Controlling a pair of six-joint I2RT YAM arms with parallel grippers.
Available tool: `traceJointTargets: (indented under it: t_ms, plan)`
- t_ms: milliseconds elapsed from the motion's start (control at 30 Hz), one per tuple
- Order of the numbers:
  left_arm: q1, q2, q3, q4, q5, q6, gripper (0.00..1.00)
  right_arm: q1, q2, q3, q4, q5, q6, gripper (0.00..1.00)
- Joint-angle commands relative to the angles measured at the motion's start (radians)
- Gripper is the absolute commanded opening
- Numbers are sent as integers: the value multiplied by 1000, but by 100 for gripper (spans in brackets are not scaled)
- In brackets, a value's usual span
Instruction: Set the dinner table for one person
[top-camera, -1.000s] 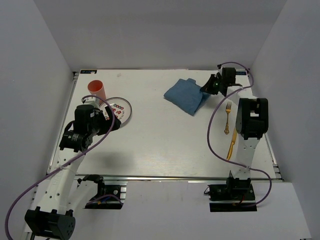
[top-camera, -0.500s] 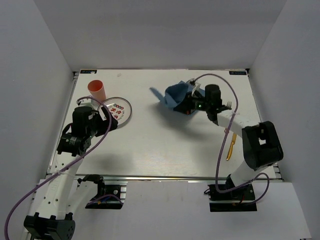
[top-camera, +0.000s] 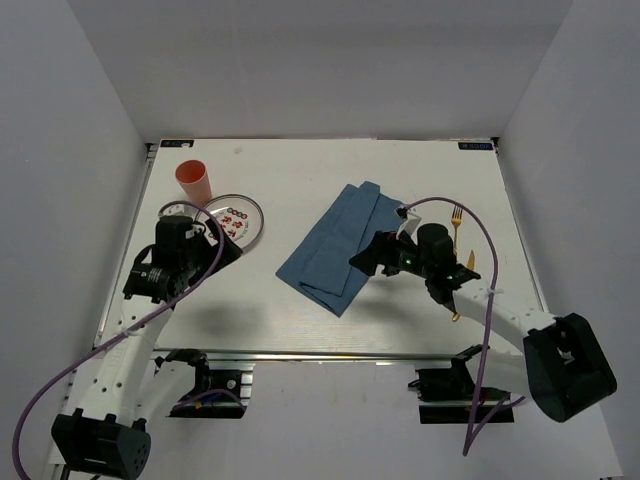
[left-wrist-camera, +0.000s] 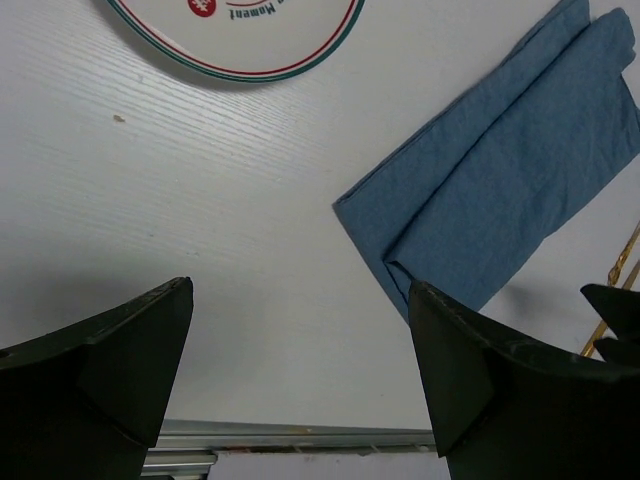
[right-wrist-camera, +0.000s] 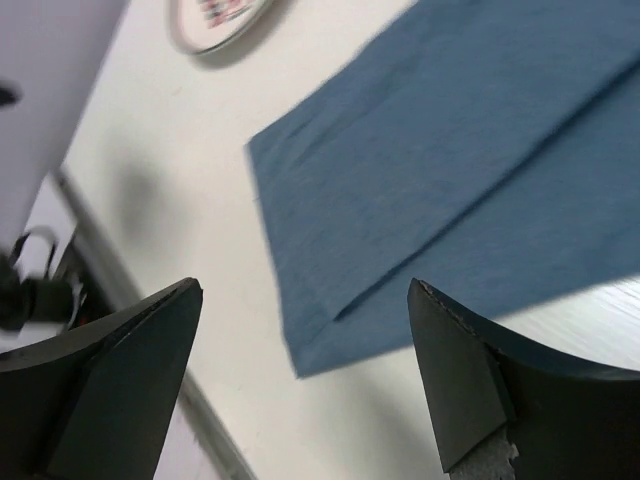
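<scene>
The dinner table (top-camera: 290, 170), a white bench with a metal rail along its near edge, fills the workspace in front of both arms and carries everything in play. A blue placemat (top-camera: 335, 250) lies on it a little right of the middle, flat but skewed to the bench edges, with one long strip folded double.

The right end effector (top-camera: 366, 254) is moving well above the table at the placemat's right edge. Its wrist view shows the fingers spread wide with only cloth and bench between them, so it grips nothing. The left end effector (top-camera: 222, 248) is also spread and empty, hovering just beside the plate (top-camera: 240, 215). The orange cup (top-camera: 194, 180) stands behind the plate. A gold fork (top-camera: 456, 218) lies well to the right, with more gold cutlery partly hidden under the right arm.

The step in hand looks like laying the placemat. To finish it well, the right arm should stay raised while it travels, so a fingertip does not drag the cloth out of place. The slant is worth correcting now, while nothing rests on the cloth. Pinching one near corner and swinging it until the long edge runs parallel with the rail should work. The doubled strip may slide over itself, so the pinch should take both layers. The plate can follow, with the left arm best placed to bring it.
</scene>
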Motion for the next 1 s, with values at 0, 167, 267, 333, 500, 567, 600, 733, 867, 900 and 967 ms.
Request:
traceJointTargets:
  t_ms: [0, 167, 267, 333, 500, 567, 600, 733, 867, 900, 967]
  plan:
    - [-3, 18, 3, 50, 71, -16, 98, 1, 68, 87, -134, 242, 87, 89]
    - [-3, 75, -5, 109, 158, 7, 98, -2, 329, 259, -361, 411, 154, 89]
    - [-3, 156, -29, 169, 234, 21, 98, -10, 415, 326, -420, 532, 170, 89]
    - [-12, 213, -37, 191, 252, 24, 98, -25, 481, 398, -452, 581, 147, 89]
    - [-22, 224, -71, 240, 289, 16, 98, -111, 763, 731, -594, 441, -65, 89]
    - [-31, 230, -89, 260, 289, 24, 98, -145, 855, 982, -731, 383, -193, 89]
    - [-31, 235, -111, 283, 287, 33, 98, -148, 915, 1056, -769, 380, -230, 89]
    - [-40, 279, -154, 316, 330, 57, 98, -156, 922, 1274, -866, 490, -288, 89]
    - [-49, 268, -177, 344, 327, 47, 98, -133, 781, 1197, -782, 513, -240, 89]
    - [-49, 264, -174, 337, 326, 48, 98, -122, 709, 1064, -733, 430, -229, 89]
    - [-49, 267, -158, 329, 327, 54, 98, -120, 657, 953, -643, 309, -214, 89]
